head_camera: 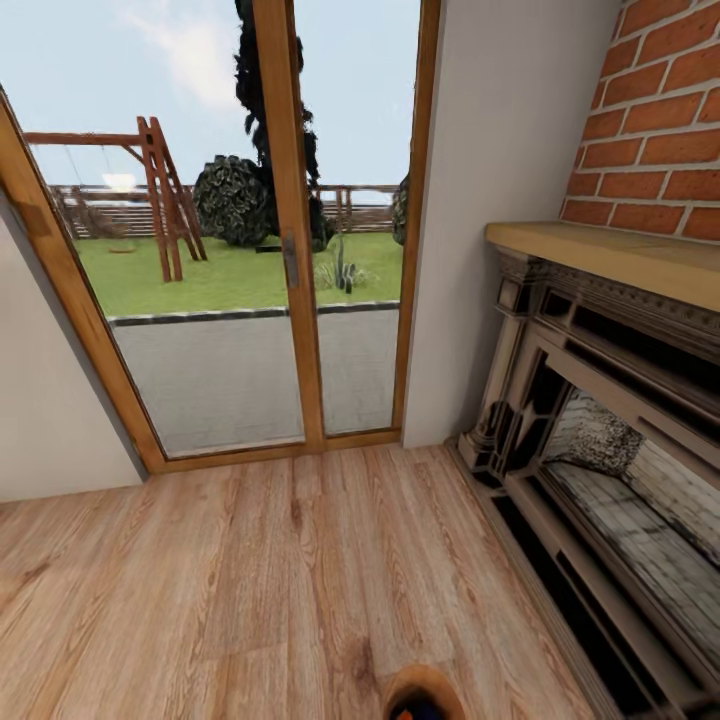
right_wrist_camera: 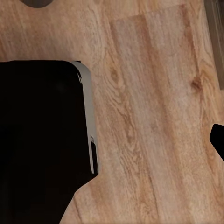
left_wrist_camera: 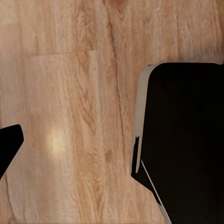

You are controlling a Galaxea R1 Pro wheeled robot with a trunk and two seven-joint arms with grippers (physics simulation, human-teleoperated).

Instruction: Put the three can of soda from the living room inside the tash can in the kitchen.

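- Showing one corner of the living room (head_camera: 300, 560), the head view takes in wood-framed glass doors (head_camera: 290, 250) ahead and an ornate fireplace (head_camera: 600, 420) under a red brick chimney (head_camera: 660, 110) along the right edge.
- Beyond the doors lie a lawn (head_camera: 230, 275) and a wooden swing frame (head_camera: 160, 195).
- Both wrist views look down on the wood floor (left_wrist_camera: 70, 93) beside a dark, grey-edged body (left_wrist_camera: 186, 140).
- Whether either gripper is open or holding anything cannot be told.
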